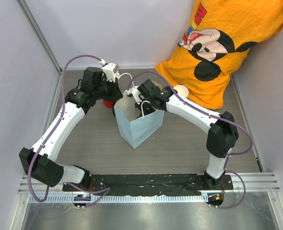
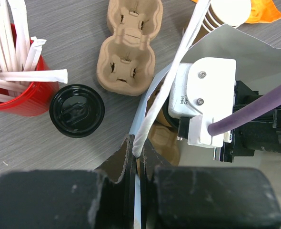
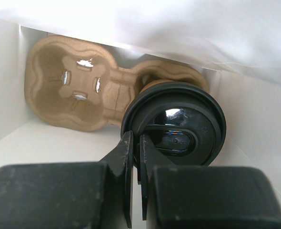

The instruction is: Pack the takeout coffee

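A pale blue paper bag (image 1: 137,128) stands open in the middle of the table. My left gripper (image 2: 138,149) is shut on the bag's white twisted handle (image 2: 171,76) at the bag's far rim. My right gripper (image 3: 136,143) reaches down inside the bag and is shut on the rim of the takeout coffee's black lid (image 3: 176,125). The cup's brown body is hidden under the lid. The cup sits in the right pocket of a brown pulp carrier (image 3: 69,90) on the bag's floor. In the top view the right gripper (image 1: 144,108) is in the bag's mouth.
On the table left of the bag are a red cup of white sticks (image 2: 21,98), a loose black lid (image 2: 77,110) and a second pulp carrier (image 2: 129,45). A stack of paper cups (image 2: 228,12) stands behind the bag. An orange cloth (image 1: 228,43) is at the back right.
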Available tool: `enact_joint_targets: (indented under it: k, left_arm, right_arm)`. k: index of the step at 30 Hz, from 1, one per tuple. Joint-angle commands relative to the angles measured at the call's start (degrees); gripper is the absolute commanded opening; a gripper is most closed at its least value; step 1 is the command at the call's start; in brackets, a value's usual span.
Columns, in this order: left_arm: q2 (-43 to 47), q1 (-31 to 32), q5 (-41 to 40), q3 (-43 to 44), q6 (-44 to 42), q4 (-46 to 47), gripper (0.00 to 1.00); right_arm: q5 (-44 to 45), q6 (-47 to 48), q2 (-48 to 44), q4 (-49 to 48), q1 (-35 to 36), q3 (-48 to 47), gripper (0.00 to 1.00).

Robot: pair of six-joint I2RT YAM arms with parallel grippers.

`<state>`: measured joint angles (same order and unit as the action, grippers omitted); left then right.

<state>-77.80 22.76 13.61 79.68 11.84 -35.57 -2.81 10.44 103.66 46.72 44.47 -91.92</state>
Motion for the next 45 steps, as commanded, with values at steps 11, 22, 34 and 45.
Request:
enact_joint_targets:
  k: [11, 22, 34, 45]
  left_arm:
    - [1.51, 0.0, 0.72, -0.05, -0.06, 0.5, 0.01]
    - [1.6, 0.09, 0.81, 0.21, -0.15, 0.33, 0.01]
    - [1.86, 0.0, 0.98, 0.3, -0.23, 0.07, 0.01]
    - [1.95, 0.0, 1.07, 0.3, -0.41, -0.11, 0.01]
  right_arm:
    - [1.31, 0.73, -1.44, -1.9, 0.09, 0.51, 0.01]
    - [1.67, 0.73, -1.09, -1.98, 0.09, 0.78, 0.01]
    - [1.93, 0.64, -0.39, -2.24, 0.09, 1.3, 0.01]
    - [1.75, 0.64, -0.47, -2.69, 0.09, 2.71, 0.01]
